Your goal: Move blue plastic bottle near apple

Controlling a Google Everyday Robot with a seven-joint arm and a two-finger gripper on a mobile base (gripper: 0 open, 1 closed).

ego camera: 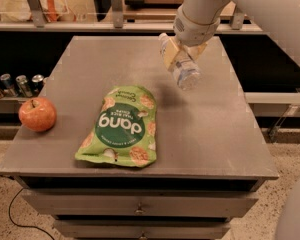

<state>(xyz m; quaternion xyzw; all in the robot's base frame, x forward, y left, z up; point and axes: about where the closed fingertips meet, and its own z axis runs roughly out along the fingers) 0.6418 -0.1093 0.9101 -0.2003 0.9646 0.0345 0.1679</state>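
Tool (182,59): one, two cream fingers pinching the bottle between them, hanging over the far right part of the tabletop

Small clear plastic bottle with a pale blue tint (186,77): one, held in the tool off the surface, tilted, its free end pointing down toward the front right; well apart from the apple, with the bag between them

White robot arm (202,9): one, entering from the upper right and sloping down to the left, wrist turned downward

Flat grey tabletop (215,134): one, its right half bare beneath and in front of the bottle; a bare strip also runs between bag and apple

Green chip bag with white lettering (121,126): one, lying flat left of centre, its lower end near the front edge

Round red-orange apple with a short stem (37,114): one, upright just beside the left edge

Small metal cans (21,85): four, in a row on a lower shelf beyond the left edge
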